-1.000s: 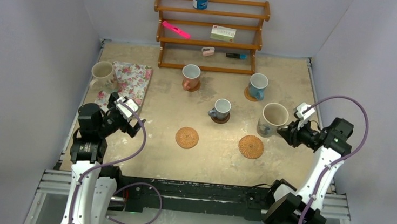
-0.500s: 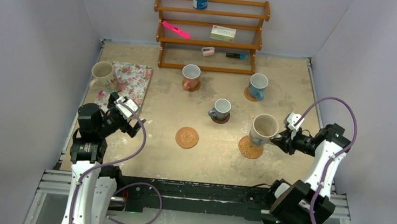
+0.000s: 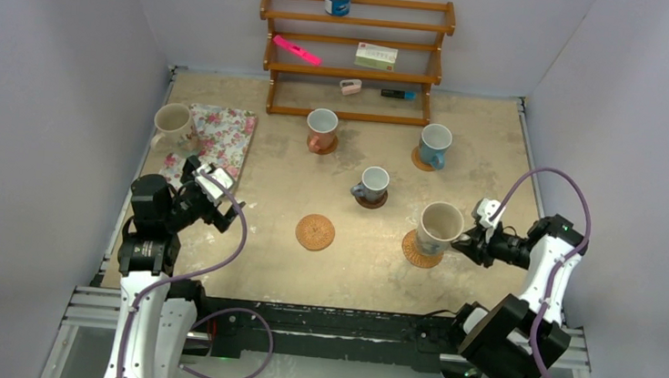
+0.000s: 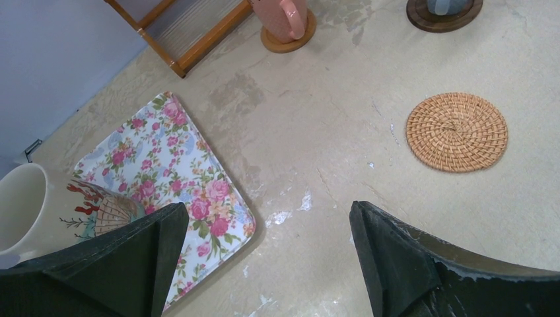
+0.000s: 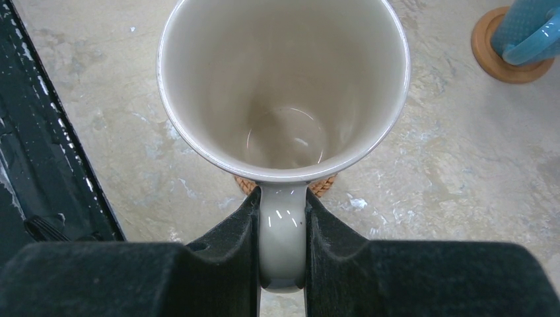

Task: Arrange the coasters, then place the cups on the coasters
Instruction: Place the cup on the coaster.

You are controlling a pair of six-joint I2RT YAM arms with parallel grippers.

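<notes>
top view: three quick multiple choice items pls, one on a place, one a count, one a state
1. Where is the free cream mug? A at the far right; B beside the floral mat; C on a woven coaster.
2. How many coasters have no mug over them? A one; B two; C three.
3. The right pincer is: A open and empty; B shut on the handle of the held cream mug; C shut on a coaster.
Key: 1 B, it stands at the mat's left edge. 2 A, only the bare woven coaster. 3 B, its fingers clamp the handle in the right wrist view.
</notes>
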